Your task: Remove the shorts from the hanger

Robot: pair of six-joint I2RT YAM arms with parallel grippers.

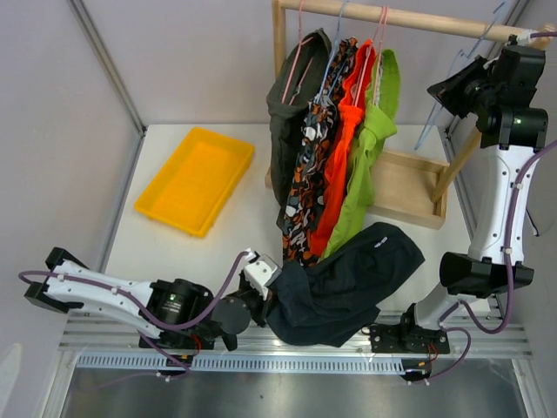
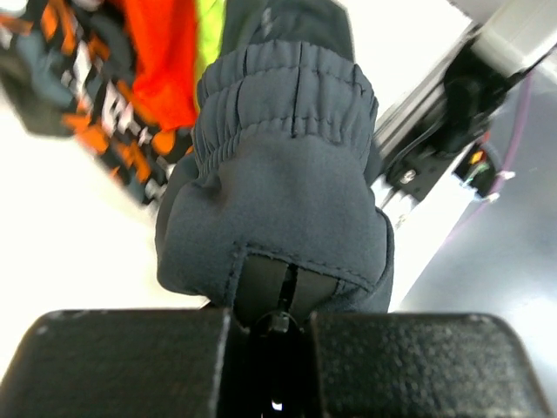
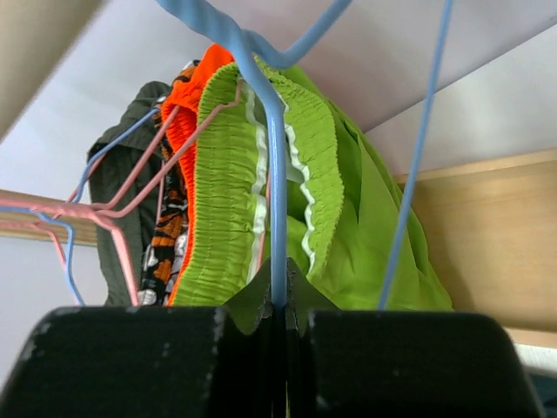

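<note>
Navy shorts (image 1: 348, 270) look freed at 6 o'clock, pinched by the left end effector (image 2: 280, 318); the right end effector (image 3: 283, 322) pinches the hanger (image 3: 277, 218) at 2 o'clock; next, drop them.

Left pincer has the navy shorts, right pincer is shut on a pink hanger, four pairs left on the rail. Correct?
Not quite. The hanger in the right pincer is blue, not pink; the right wrist view shows it. The rest stands: left pincer holds the navy shorts, and olive shorts, camouflage shorts, orange shorts and green shorts hang on the rail.
</note>
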